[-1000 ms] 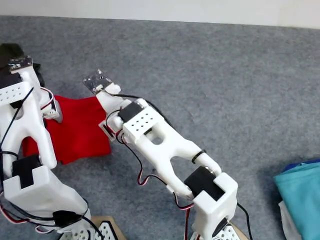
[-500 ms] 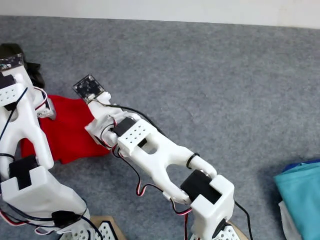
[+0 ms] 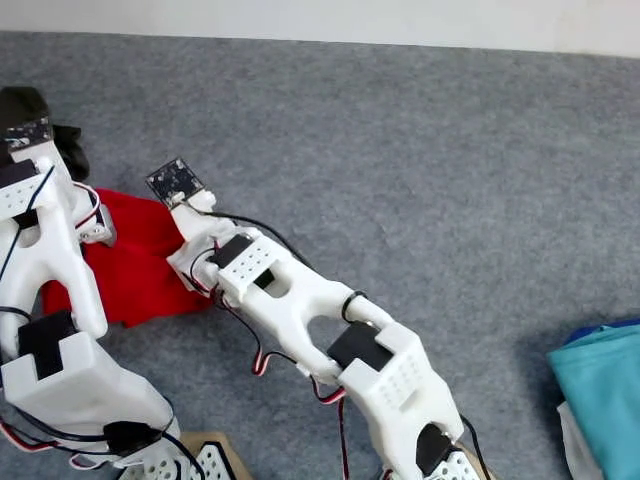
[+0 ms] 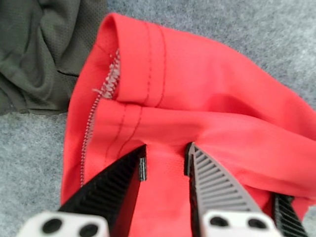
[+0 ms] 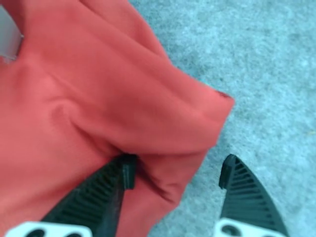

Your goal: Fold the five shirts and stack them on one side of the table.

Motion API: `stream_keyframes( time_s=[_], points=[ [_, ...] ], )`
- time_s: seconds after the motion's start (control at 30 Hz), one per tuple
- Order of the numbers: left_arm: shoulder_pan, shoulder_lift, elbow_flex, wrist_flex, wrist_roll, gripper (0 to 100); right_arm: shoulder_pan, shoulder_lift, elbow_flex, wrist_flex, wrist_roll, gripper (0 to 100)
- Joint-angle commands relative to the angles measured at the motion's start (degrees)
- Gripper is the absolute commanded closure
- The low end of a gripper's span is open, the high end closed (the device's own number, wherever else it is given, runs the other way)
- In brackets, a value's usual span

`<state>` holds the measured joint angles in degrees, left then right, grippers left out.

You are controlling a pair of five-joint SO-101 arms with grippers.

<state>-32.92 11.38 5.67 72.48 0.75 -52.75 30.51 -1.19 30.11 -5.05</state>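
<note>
Red shirt (image 3: 140, 270): bunched and partly doubled over at the middle left of the high view, on the grey bench (image 3: 450, 150), half covered by both arms. Stitched hem (image 4: 116, 74) rolled back on itself toward the upper left of the left wrist view, evidence of a fold begun but not flattened.

Left gripper (image 4: 165, 163): released, jaws a little apart, poised directly over the red cloth near the rolled hem, nothing pinched between them. Judged to be placed there for a pinch of the upper layer, or to pin the cloth during a pull from the other side.

Right gripper (image 5: 177, 170): released, jaws wide, straddling the shirt's outer corner, with one jaw over red cloth and the other over bare bench. Probably spread this far in order to take in the thick doubled edge in one closure.

Left arm (image 3: 50, 260) at the left edge of the high view, right arm (image 3: 290, 300) stretched diagonally from the lower centre toward the shirt. Both brought to opposite edges of the same cloth, apparently for a two-point lift and fold.

Dark garment (image 3: 30, 105) at the upper left corner, touching or just beside the red cloth, likely still waiting to be folded. Teal shirt (image 3: 600, 385) at the lower right edge, well apart, seemingly already folded and on the stack.
</note>
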Motion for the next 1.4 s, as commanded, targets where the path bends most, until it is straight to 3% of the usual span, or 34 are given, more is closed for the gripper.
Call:
stream_keyframes(
  time_s=[0.0,0.1,0.27,0.37,0.5,0.63,0.93,1.17,1.37],
  points=[
    [-0.4,-2.4,-0.2,-0.6,0.5,85,-1.5,0.6,-4.4,-0.9,-0.6,72.1],
    [-0.4,-2.4,-0.2,-0.6,0.5,85,-1.5,1.9,-5.5,-0.8,-0.6,76.8],
    [-0.4,-2.4,-0.1,-0.6,0.5,85,-1.1,2.2,-5.4,-0.8,-0.5,99.8],
    [-0.4,-2.4,-0.1,-0.4,0.5,85,-1.0,2.1,-4.9,0.3,-0.2,99.1],
    [0.3,-2.9,-0.2,-0.2,0.5,85,1.7,0.7,-6.5,13.1,-0.1,99.1],
    [2.6,-3.0,-0.6,1.9,0.5,85,10.5,-5.8,-6.5,19.8,-0.4,99.1],
    [11.8,-2.5,3.7,3.3,3.8,85,32.1,-33.2,9.2,20.0,-0.4,99.1],
    [18.0,-2.6,15.6,-10.0,4.2,85,42.4,-55.1,21.9,20.0,1.7,99.1],
    [18.2,-2.5,16.6,-12.7,4.1,85,51.7,-71.2,31.8,20.0,3.1,99.1]
  ],
)
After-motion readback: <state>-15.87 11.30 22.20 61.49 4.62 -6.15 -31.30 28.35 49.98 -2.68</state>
